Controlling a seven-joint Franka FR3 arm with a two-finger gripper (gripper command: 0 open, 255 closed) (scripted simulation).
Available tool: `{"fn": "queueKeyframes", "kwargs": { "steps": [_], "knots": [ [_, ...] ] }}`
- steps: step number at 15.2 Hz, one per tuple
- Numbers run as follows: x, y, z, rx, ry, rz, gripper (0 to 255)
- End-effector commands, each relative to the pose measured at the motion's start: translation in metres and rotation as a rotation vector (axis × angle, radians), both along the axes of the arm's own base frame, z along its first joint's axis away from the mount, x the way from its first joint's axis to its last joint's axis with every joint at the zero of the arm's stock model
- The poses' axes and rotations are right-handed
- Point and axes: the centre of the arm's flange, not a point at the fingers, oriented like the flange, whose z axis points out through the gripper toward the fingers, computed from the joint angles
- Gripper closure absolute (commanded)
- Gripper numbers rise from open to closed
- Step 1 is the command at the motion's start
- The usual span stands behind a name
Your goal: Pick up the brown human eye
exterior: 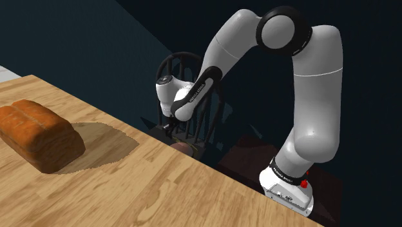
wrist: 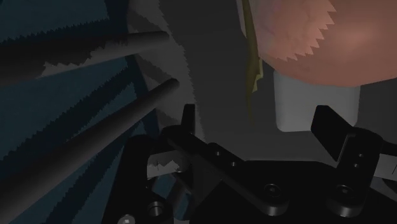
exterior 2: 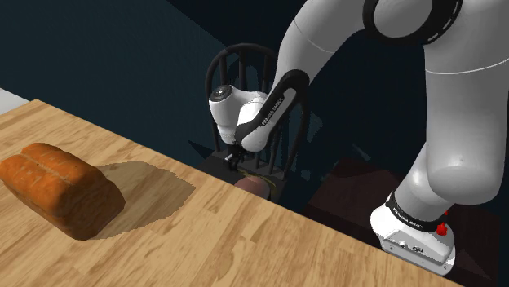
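Eye (exterior: pixel 182 148), round and pinkish-brown, tucked right at the edge of the table (exterior: pixel 129 187) on the side of the dark chair (wrist: pixel 76 146); hard to tell whether resting on the seat or on the wood itself. Being a ball, offers no long axis to line up with, so centring over angle. Sits just below and ahead of the gripper (wrist: pixel 256 119), not between the fingers (wrist: pixel 188 118) but beyond their tips and offset toward the finger farther from the chair. Spread wide apart, those fingers, clasping nothing. Probably calls for a short sideways shift to bring the ball onto the midline, then a push forward to flank it with both fingers, then closing. Risks rolling off the edge under a glancing touch. Farther out on the table, well apart from all this, a brown loaf (exterior: pixel 38 132), of no concern.
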Motion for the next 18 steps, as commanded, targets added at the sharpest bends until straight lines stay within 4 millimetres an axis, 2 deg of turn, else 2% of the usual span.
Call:
{"fn": "queueKeyframes", "kwargs": {
  "steps": [1,7,9,10,18],
  "knots": [
    [0.004,0.001,-0.012,-0.002,-0.002,-0.001,0],
    [0.004,0.001,-0.047,-0.002,-0.002,-0.001,0],
    [0.004,0.001,-0.047,-0.002,-0.002,-0.001,0],
    [0.004,0.000,-0.047,-0.002,-0.001,-0.001,255],
    [0.005,0.000,-0.047,-0.002,-0.002,-0.001,255]
  ]
}}
